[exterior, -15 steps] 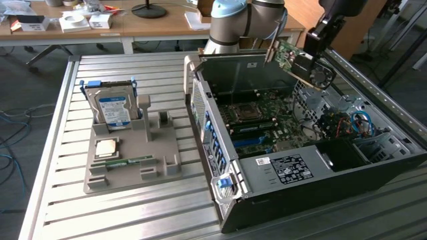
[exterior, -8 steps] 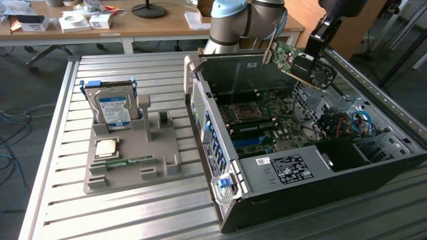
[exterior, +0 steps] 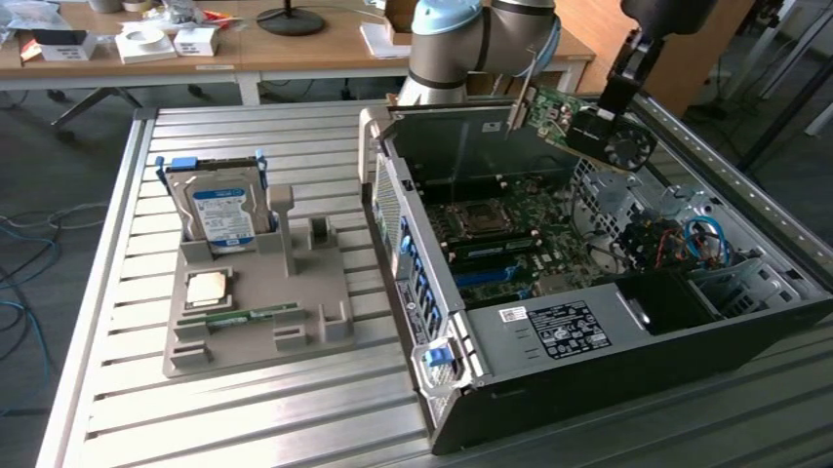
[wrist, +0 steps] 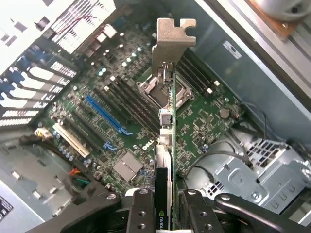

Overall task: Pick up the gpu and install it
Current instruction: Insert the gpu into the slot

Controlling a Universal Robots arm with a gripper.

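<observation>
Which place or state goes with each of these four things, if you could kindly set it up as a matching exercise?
1. gpu
2. hard drive
3. memory stick
4. computer case

A. upright in the grey holder
B. held in the gripper
C. flat on the grey holder
D. open on the metal table

Pairs: 1-B, 2-A, 3-C, 4-D.

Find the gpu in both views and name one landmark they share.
Exterior view: gpu in the air over the open computer case, toward the exterior view's right.
Wrist view: gpu edge-on in the gripper, above the motherboard.
Shared landmark: the processor socket.
</observation>
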